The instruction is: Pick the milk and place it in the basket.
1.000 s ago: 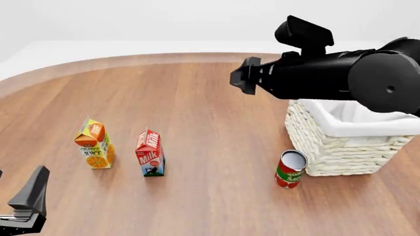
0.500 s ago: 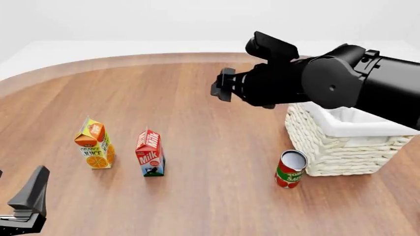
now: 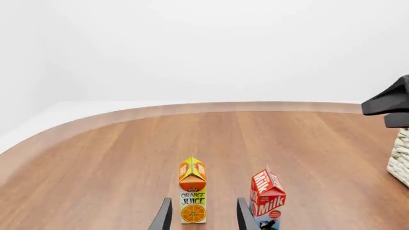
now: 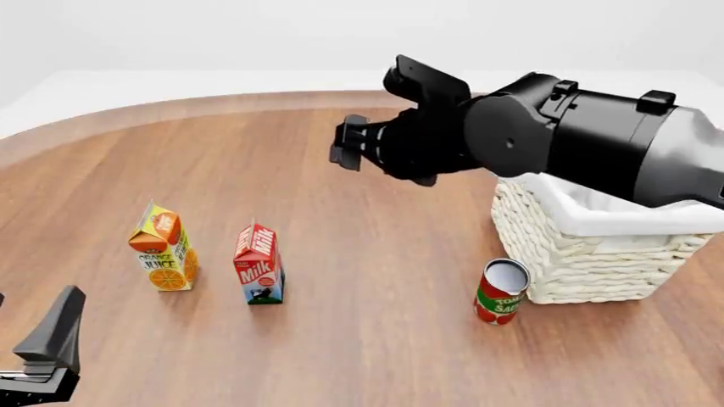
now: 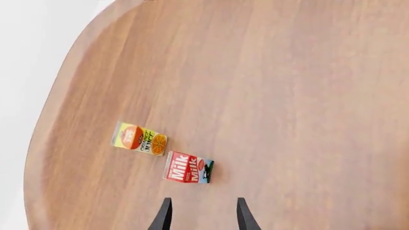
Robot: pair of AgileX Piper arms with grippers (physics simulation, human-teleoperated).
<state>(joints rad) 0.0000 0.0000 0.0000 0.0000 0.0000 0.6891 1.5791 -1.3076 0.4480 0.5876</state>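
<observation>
The milk is a small red carton standing upright on the wooden table, left of centre; it also shows in the left wrist view and the right wrist view. The cream woven basket with white lining stands at the right, and its edge shows in the left wrist view. My right gripper hangs high over the table's middle, open and empty, well above and to the right of the milk. My left gripper rests low at the near left corner, open, short of the cartons.
An orange juice carton stands just left of the milk. A red tomato can stands at the basket's near left corner. The table's curved far edge runs behind everything.
My right arm has swung leftward from over the basket toward the table's middle. The left gripper, cartons, can and basket have not moved.
</observation>
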